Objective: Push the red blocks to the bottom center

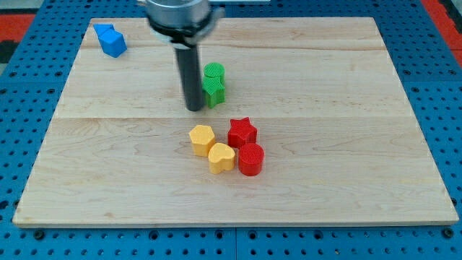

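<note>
A red star block (242,133) and a red round block (250,159) sit together just below the board's middle, the star above the cylinder. My tip (194,107) rests on the board above and to the left of them, apart from both. It stands right beside the left side of two green blocks (214,84).
A yellow hexagon-like block (203,140) and a yellow heart block (221,157) lie just left of the red blocks, touching them. Two blue blocks (110,40) sit at the top left corner. The wooden board (361,180) ends in a blue pegboard surround.
</note>
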Motion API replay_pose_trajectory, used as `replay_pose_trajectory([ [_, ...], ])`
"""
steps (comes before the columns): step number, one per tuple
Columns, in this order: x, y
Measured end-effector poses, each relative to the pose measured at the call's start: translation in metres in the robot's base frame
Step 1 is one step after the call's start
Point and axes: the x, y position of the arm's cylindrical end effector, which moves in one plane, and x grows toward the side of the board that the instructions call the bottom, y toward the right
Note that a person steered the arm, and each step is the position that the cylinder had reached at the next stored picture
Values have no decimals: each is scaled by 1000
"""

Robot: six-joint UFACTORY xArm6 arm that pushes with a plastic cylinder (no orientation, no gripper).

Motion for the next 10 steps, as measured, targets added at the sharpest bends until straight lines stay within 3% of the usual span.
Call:
replay_pose_trajectory([
  [1, 17, 27],
  [10, 69, 49],
])
